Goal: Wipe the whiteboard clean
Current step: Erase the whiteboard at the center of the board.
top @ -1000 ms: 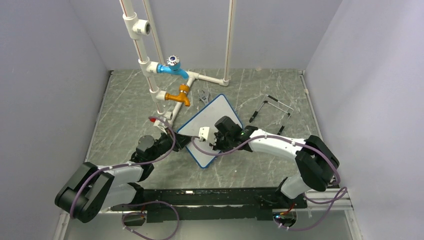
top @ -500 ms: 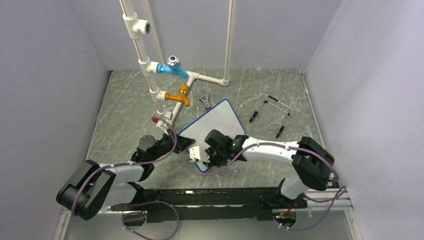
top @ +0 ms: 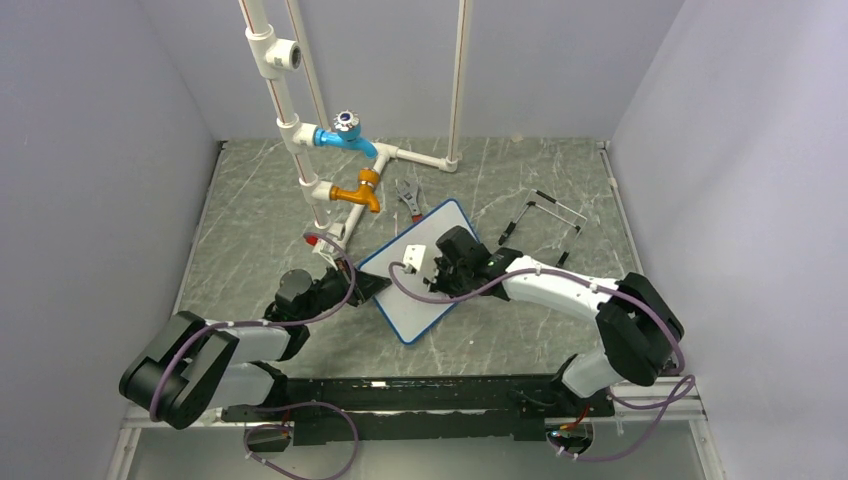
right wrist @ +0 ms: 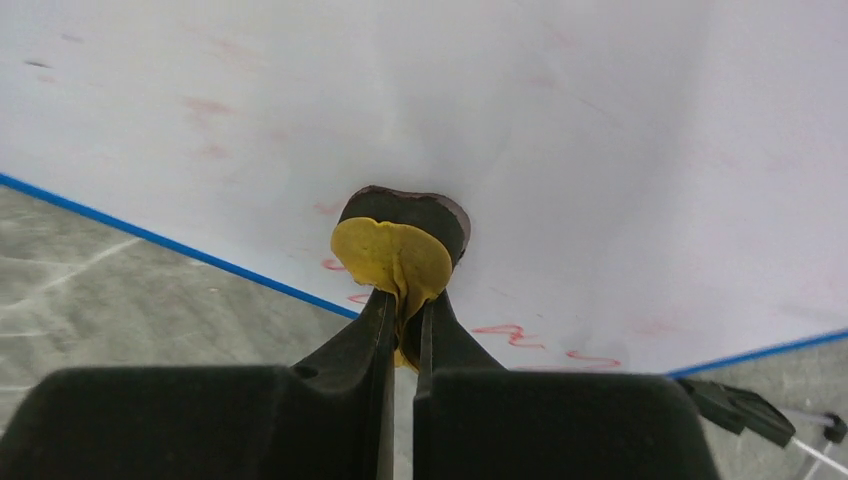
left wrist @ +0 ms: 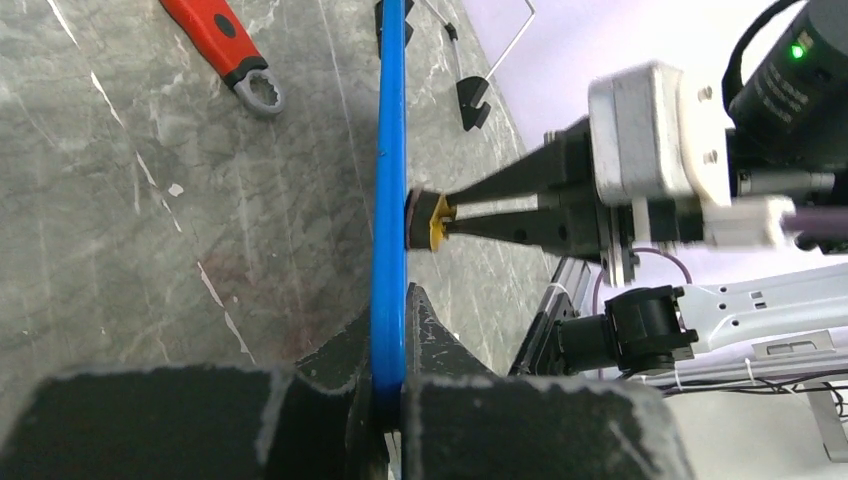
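The whiteboard (top: 425, 290), white with a thin blue frame, lies tilted in the middle of the table. My left gripper (top: 362, 288) is shut on its left edge; in the left wrist view the blue frame (left wrist: 390, 200) runs up from between the jaws. My right gripper (top: 436, 268) is shut on a small yellow-and-black eraser (right wrist: 400, 245) and presses it onto the board face (right wrist: 560, 130). Red squiggles (right wrist: 510, 332) and faint red smears remain near the board's blue edge. The eraser also shows from the side in the left wrist view (left wrist: 432, 221).
A white pipe rig with a blue valve (top: 345, 128) and an orange tap (top: 358, 192) stands behind the board. A red-handled wrench (left wrist: 222, 45) lies on the marble table. A wire stand (top: 545, 215) lies at the right. Grey walls enclose the table.
My right gripper swept the eraser toward the board's near-left corner, then back up toward its middle. The board shifted a little with it. The left gripper kept its hold.
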`<state>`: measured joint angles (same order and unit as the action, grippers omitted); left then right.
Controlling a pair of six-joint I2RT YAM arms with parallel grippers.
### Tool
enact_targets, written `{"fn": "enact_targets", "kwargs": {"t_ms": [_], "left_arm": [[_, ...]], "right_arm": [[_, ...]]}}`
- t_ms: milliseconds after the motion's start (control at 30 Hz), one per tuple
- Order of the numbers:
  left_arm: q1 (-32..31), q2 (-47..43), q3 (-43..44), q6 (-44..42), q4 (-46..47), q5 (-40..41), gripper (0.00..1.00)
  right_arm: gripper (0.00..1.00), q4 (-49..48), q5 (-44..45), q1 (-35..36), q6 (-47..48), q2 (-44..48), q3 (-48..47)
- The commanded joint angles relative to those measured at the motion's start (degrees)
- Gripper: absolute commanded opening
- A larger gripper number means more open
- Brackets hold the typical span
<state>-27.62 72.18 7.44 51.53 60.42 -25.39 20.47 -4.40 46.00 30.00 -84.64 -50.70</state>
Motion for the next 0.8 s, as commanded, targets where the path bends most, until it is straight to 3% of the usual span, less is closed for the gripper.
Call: {"fn": "enact_targets", "kwargs": {"t_ms": [0,100,200,467,633,767], "left_arm": [[-0.59,-1.01,2.59,3.59,12.53,-5.71,0.00],[-0.57,-1.73,2.57,3.18,11.43,-5.56,0.00],[-0.58,-2.33,2.57,2.82,10.31,-5.62,0.00],[-0.59,-1.42,2.65,2.66,10.50,-6.24,0.00],[-0.55,0.47,2.83,3.64,12.93,-6.61,0.00],[-0.58,-0.17,2.45,3.31,12.37,-6.11,0.00]], "right_arm": [[0.00,1.28,-7.82,6.08,3.70,0.58,-0.19],[0.00,3.93,-11.51,9.89,6.16,-0.68,-0.64],[0.00,2.55,-8.20,10.09,4.40,-1.74,-1.40],[0.00,-5.19,3.67,-0.70,-2.62,1.25,0.04],[0.00,-2.11,-1.60,0.44,0.38,0.62,0.10],[0.00,4.60,-8.21,8.22,7.71,-0.92,0.51]]}}
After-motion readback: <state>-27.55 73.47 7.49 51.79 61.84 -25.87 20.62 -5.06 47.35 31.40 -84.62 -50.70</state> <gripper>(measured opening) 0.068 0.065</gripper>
